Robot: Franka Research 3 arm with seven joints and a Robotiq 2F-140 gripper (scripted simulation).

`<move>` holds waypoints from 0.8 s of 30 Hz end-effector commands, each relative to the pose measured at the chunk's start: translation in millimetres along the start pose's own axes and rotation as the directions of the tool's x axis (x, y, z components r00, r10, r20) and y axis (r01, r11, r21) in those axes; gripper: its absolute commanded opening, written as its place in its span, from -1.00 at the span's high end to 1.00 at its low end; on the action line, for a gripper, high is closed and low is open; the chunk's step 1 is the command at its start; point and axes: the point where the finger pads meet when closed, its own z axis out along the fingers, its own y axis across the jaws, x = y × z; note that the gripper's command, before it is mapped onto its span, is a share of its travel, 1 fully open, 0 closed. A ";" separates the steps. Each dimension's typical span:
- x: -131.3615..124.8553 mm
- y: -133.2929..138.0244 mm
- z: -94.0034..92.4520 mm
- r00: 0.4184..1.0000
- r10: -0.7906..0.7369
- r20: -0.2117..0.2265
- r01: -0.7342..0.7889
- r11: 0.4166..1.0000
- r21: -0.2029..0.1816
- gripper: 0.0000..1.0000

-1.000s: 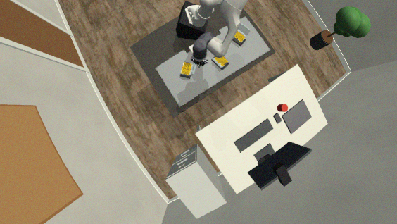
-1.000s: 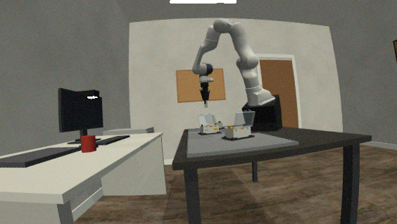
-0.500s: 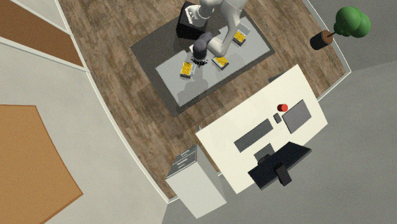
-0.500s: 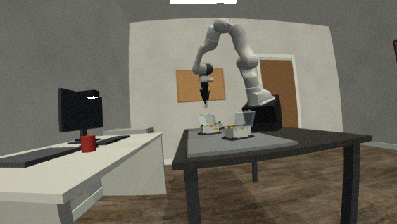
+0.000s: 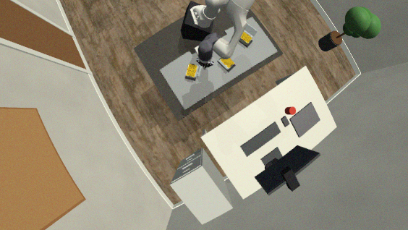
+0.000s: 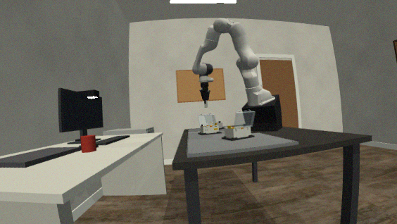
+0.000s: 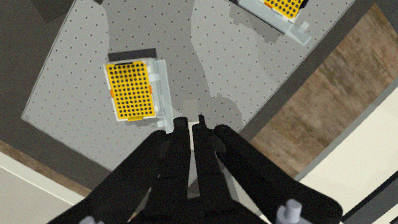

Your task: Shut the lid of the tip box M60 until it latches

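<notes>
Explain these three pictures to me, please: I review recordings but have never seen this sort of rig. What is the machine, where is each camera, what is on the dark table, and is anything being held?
The white machine is a jointed robot arm with a two-fingered gripper at its end. One camera looks down from the ceiling, one stands across the room, and one rides on the wrist, looking past the black fingers. On the dark table lies a grey mat with three small tip boxes, each with a yellow insert. The wrist view shows one box below and another at the top edge. Their lids stand open. The gripper hangs well above the boxes, shut and holding nothing.
</notes>
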 end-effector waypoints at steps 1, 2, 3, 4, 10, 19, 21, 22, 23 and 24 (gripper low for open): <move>-2.3 -1.1 -1.1 0.993 0.117 0.005 -0.118 0.993 0.003 1.00; -2.3 -1.1 -1.1 0.989 0.151 0.005 -0.151 0.989 0.003 1.00; -2.3 -1.1 -1.1 0.983 0.183 0.005 -0.183 0.983 0.003 1.00; -2.3 -1.1 -1.1 0.976 0.216 0.006 -0.216 0.976 0.003 1.00; -2.3 -1.1 -1.1 0.939 0.344 0.006 -0.344 0.939 0.002 1.00; -2.3 -1.1 -1.1 0.798 0.603 0.006 -0.603 0.798 0.000 1.00; -2.3 -1.1 -1.1 0.762 0.647 0.006 -0.647 0.762 0.000 1.00; -2.3 -1.1 -1.1 0.762 0.647 0.006 -0.647 0.762 0.000 1.00; -2.3 -1.1 -1.1 0.762 0.647 0.006 -0.647 0.762 0.000 1.00; -2.3 -1.1 -1.1 0.731 0.682 0.006 -0.682 0.731 0.000 1.00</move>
